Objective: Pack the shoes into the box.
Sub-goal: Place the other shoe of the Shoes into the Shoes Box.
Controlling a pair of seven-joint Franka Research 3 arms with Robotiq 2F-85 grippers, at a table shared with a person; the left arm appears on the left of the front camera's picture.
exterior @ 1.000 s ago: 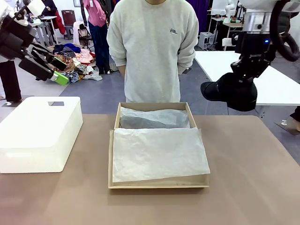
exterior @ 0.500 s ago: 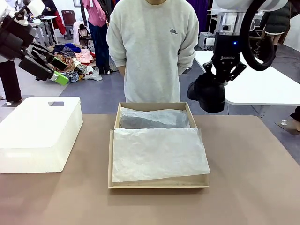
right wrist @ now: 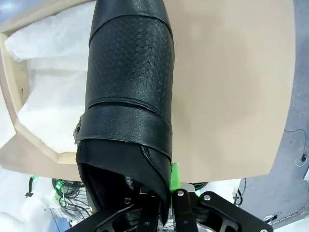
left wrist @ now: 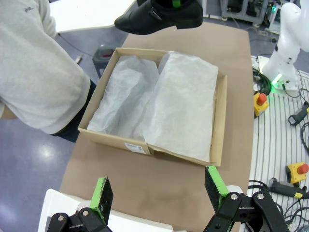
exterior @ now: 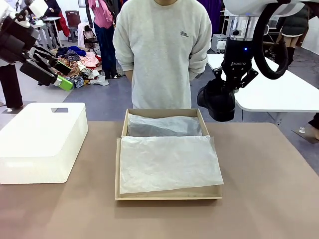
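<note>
Well, the right claw (exterior: pixel 225 91) is pinching one black shoe (exterior: pixel 216 102). In the right wrist view, its fingers (right wrist: pixel 175 175) squeeze the edge of the shoe's opening, one green pad on the outside. The shoe hangs up in the air with its toe pointing away from the claw. It is near the far right corner of the box (exterior: pixel 169 195) and does not touch it. You can see a small metal buckle on the shoe's side.

The box lies open in the middle of the brown table (exterior: pixel 269 189). White paper (exterior: pixel 169 162) lines it and also covers the flat part nearer the robot. No shoe is in the box.

The left claw (exterior: pixel 64 74) is up high on the left side, spread wide, with nothing between its green pads. It hangs above a big white bin (exterior: pixel 40 142), well apart from the box.

A person (exterior: pixel 162 55) in a light grey sweater stands at the far side of the table, right behind the box.
</note>
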